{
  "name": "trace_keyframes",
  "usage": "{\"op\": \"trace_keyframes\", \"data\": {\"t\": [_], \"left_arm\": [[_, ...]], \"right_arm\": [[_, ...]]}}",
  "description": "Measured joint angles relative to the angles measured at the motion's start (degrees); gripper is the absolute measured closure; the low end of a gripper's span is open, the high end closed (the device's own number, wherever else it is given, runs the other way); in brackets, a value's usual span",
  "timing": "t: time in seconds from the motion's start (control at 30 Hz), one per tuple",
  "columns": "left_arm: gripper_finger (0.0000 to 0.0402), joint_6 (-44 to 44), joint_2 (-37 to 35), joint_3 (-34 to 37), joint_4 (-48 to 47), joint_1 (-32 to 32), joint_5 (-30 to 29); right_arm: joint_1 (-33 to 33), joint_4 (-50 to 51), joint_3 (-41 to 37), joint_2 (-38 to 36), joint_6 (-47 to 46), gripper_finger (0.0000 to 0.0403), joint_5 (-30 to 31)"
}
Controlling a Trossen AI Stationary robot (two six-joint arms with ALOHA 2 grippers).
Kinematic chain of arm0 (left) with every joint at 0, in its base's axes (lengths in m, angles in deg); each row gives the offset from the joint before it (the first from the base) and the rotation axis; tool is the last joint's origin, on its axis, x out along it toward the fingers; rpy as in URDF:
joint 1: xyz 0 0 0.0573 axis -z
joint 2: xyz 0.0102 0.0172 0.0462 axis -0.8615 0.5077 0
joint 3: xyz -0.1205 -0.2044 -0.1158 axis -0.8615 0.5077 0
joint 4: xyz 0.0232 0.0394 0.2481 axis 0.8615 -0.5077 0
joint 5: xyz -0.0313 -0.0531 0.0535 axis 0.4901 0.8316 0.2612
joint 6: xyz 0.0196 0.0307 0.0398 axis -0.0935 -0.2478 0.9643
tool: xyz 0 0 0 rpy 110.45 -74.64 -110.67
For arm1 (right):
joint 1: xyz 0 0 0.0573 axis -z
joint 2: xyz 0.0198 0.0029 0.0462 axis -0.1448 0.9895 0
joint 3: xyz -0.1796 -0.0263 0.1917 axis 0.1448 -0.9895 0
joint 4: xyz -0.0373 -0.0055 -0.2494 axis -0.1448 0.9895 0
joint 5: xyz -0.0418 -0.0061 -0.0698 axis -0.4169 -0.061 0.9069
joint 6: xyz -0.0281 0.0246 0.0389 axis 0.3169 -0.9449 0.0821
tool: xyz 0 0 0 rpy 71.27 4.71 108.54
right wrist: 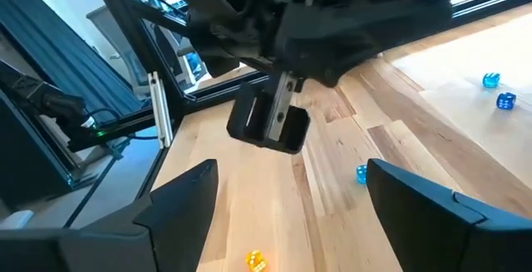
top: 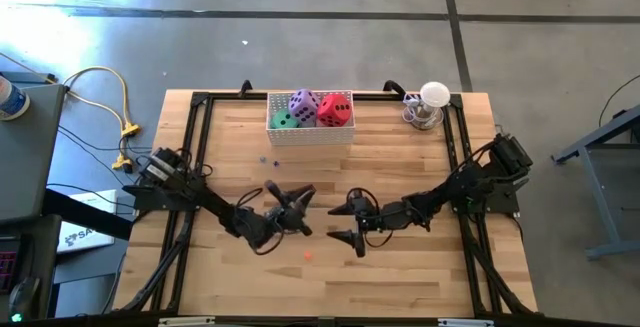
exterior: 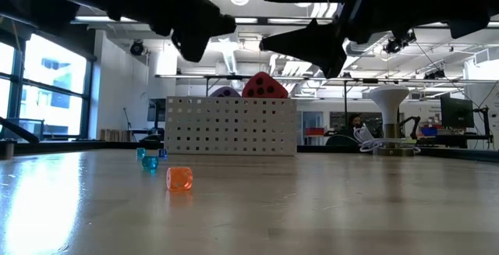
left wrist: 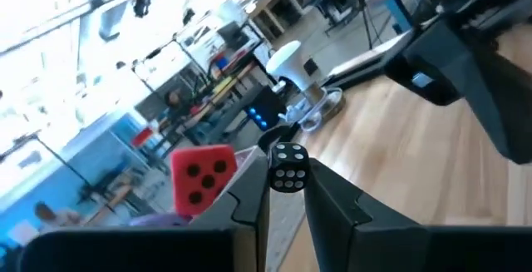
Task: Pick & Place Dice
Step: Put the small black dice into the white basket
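Wooden table (top: pixel 400 277) with a dark frame round the edges, both arms reaching in toward the middle.

Left gripper (left wrist: pixel 288 169) near the centre, raised off the wood. Fingers pinched nearly together on a small black die (left wrist: pixel 288 165) with white pips, held right at the tips.

Right gripper (top: pixel 350 223) just beside it, facing it, also off the surface. Jaws spread wide, nothing between them.

White perforated basket (top: pixel 310 134) at the middle of the far edge, well apart from both grippers. Three of the big soft dice inside:
- red die (top: pixel 335 110) on the right side, poking highest above the rim in the low view
- purple die (top: pixel 303 104) in the middle
- green die (top: pixel 285 120) on the left side, sitting lower

Can't pick out a pink one for sure from any angle.

White dome-topped stand (top: pixel 433 95) on the far right corner of the table, next to the basket but not touching it.

Tiny stuff loose on the wood:
- little orange die (exterior: pixel 179 178) on the near side of the grippers
- couple of small blue dice (exterior: pixel 148 161) between the left arm and the basket
- one more blue die (right wrist: pixel 362 174) lying below the left gripper
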Motion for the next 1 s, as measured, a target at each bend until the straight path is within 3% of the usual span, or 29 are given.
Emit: {"op": "trace_keyframes", "data": {"t": [0.1, 0.27, 0.33, 0.4, 0.63, 0.77, 1.0], "left_arm": [[0.0349, -7.1, 0.0, 0.0, -0.6, -1.4, 2.4], [0.0350, -18.9, 0.1, 0.1, -9.3, -4.7, 16.4], [0.0350, -24.9, 0.1, 0.1, -12.9, -6.2, 19.2], [0.0350, -29.1, 0.1, 0.1, -15.7, -7.3, 19.5], [0.0350, -27.9, -2.9, 0.1, -18.3, -8.7, 17.5], [0.0350, -35.1, -7.5, 0.1, -30.0, -9.9, 22.8], [0.0351, -45.6, -19.5, 0.2, -53.7, -15.6, 26.7]], "right_arm": [[0.0, 0.0, 0.0, 0.0, 0.0, 0.0104, 0.0], [0.0, 0.0, 0.0, -0.1, 0.0, 0.0103, 0.0], [0.0, 0.3, 0.0, -0.1, 0.0, 0.0103, 0.0], [0.0, 0.6, 0.1, -0.1, 0.0, 0.0103, 0.0], [0.0, 1.2, 0.1, -0.1, 0.0, 0.0103, -0.1], [0.0, 1.2, 0.1, -0.1, -0.1, 0.0103, -0.1], [0.0, 1.4, 0.1, -0.1, -0.2, 0.0103, 0.0]]}}
